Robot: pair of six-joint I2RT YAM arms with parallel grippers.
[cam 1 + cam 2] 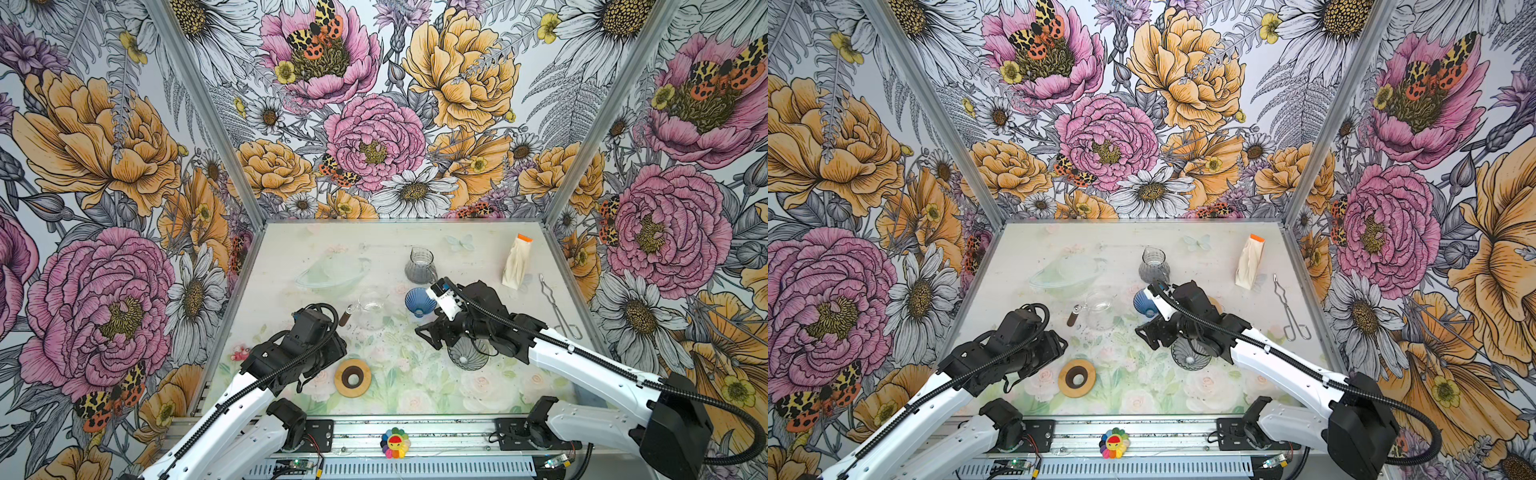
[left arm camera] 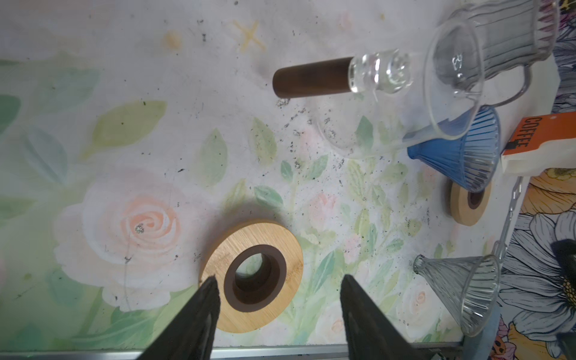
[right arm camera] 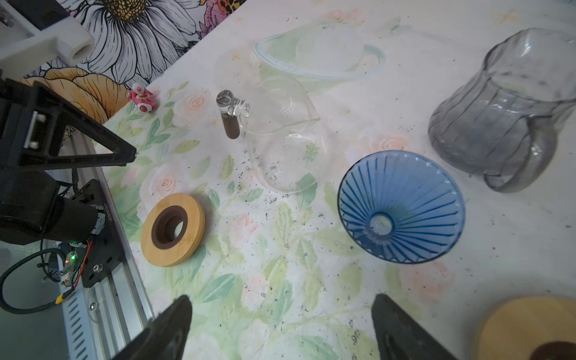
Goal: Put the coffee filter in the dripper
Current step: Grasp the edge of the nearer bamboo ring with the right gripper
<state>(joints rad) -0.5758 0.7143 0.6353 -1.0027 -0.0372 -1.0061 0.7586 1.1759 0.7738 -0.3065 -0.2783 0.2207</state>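
Observation:
A pale shape is printed on the table top at the back left. A blue ribbed dripper [image 1: 419, 302] [image 3: 402, 207] stands mid-table, and a clear dripper with a brown handle [image 1: 370, 308] [image 2: 452, 81] is to its left. A grey ribbed dripper [image 1: 467, 358] [image 2: 464, 290] lies partly under my right arm. My left gripper [image 2: 279, 280] hangs open and empty over a bamboo ring [image 1: 352, 377]. My right gripper [image 3: 280, 299] [image 1: 430, 334] is open and empty over bare table, short of the blue dripper.
A grey glass carafe [image 1: 420, 266] stands behind the blue dripper. A coffee bag [image 1: 517, 262] and metal tongs [image 1: 557, 305] lie at the right. A second bamboo ring [image 2: 469, 202] sits beside the blue dripper. A small pink figure [image 1: 239, 353] is at the left edge.

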